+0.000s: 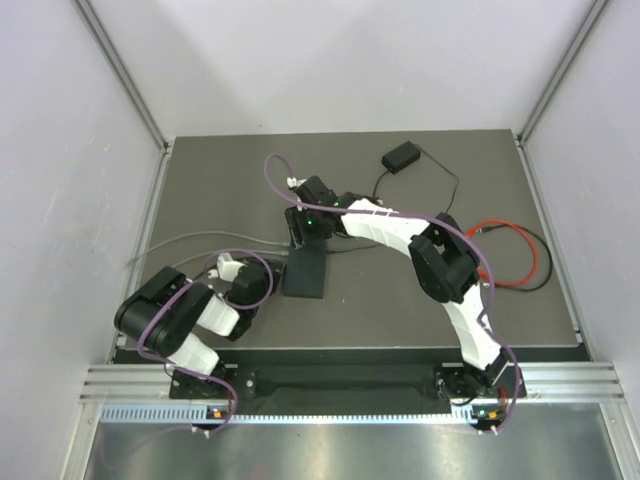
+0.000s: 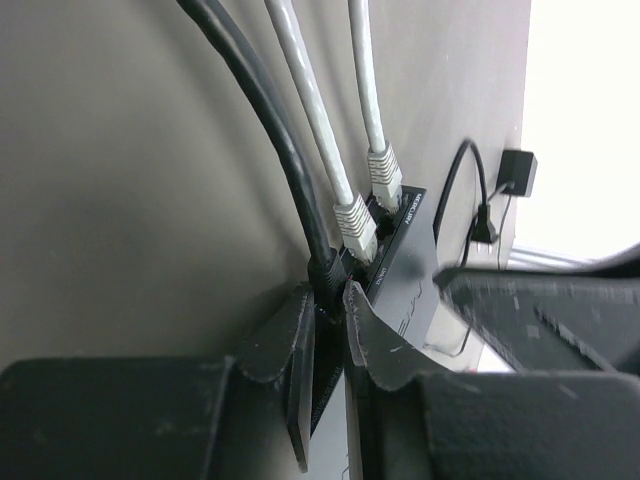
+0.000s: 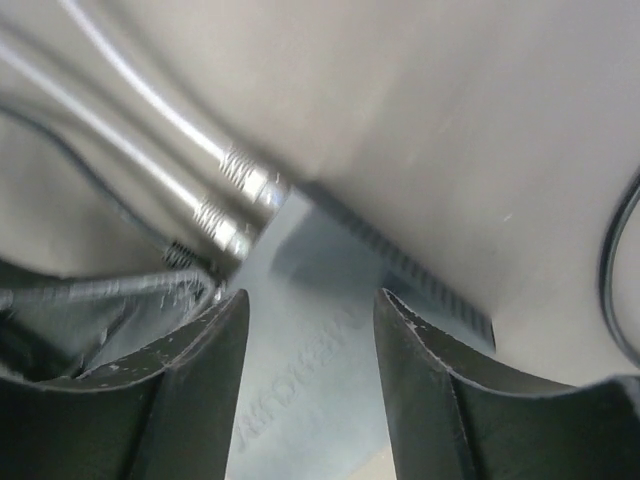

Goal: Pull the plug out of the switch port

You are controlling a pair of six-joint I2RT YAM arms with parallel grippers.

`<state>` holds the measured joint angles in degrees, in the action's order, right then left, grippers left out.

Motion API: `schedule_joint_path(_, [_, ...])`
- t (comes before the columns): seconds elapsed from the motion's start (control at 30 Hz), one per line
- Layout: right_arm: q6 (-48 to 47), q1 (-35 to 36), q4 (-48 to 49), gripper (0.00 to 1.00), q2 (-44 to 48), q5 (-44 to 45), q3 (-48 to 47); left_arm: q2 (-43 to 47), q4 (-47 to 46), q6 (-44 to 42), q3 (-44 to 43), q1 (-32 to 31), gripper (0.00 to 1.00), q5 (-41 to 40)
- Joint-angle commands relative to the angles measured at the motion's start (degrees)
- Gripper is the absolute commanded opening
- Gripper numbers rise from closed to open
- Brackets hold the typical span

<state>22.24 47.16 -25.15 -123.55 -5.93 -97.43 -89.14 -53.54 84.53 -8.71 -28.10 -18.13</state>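
Matte-black switch (image 1: 305, 275) lies flat on the dark table (image 1: 420, 310), left of centre, between the two arm ends.

Top view: left gripper (image 1: 268, 282) low at the switch's left side. Right gripper (image 1: 302, 236) at its far end, arm arched in from the right. Small power brick (image 1: 400, 157) well apart, toward the far edge, with a thin cord trailing off it. Finger spread of either tool not readable from this height.

Left wrist view: three leads meet the switch (image 2: 405, 275) along one edge. Two grey cables (image 2: 350, 215) sit in neighbouring sockets. A thick black cable ends in the black plug (image 2: 322, 272) at the corner nearest the camera, up against the casing. Left gripper (image 2: 328, 298) drawn narrow, one finger on each side, pinching that black plug. The right-hand finger overlaps the switch's top face.

Right wrist view: right gripper (image 3: 310, 300) spread wide, holding nothing. The switch (image 3: 300, 390) top face, with faint raised lettering, fills the gap between the fingers. Grey cables (image 3: 235, 185) come in from upper left, blurred. Cannot tell whether the fingertips touch the casing.
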Motion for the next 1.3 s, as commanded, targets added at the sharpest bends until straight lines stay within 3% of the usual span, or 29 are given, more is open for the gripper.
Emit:
schedule_joint_path(0.0, [-0.53,1.62,-7.53,0.54,-3.19,4.34,-6.62,-1.47,1.25,-0.25,-0.25,-2.83,0.0,1.0])
schedule_joint_path(0.23, [-1.05,5.13,-9.04,0.69,-4.69,12.52,-6.37,-5.25,-3.15,1.6,-0.08,-3.63,0.0,1.87])
schedule_joint_path(0.53, [-1.94,7.25,-12.2,0.69,-8.73,21.3,-7.95,-6.57,-6.58,3.36,0.62,-3.72,0.0,1.52])
schedule_joint_path(0.83, [-3.6,8.3,-6.59,0.65,-7.06,30.1,3.9,2.57,9.66,3.44,-1.22,-3.54,0.0,-4.1])
schedule_joint_path(0.9, [-4.83,8.3,-5.36,0.64,-6.97,29.67,5.66,3.71,9.68,4.49,-0.43,-3.2,0.0,-5.42])
schedule_joint_path(1.1, [-7.91,9.0,-3.6,0.63,-7.5,30.63,8.73,3.36,1.08,5.03,2.91,-1.0,0.0,-6.21])
schedule_joint_path(1.27, [-7.04,8.92,-1.57,0.63,-5.74,25.54,10.68,1.87,-9.46,4.6,6.42,-0.47,0.0,-9.29])
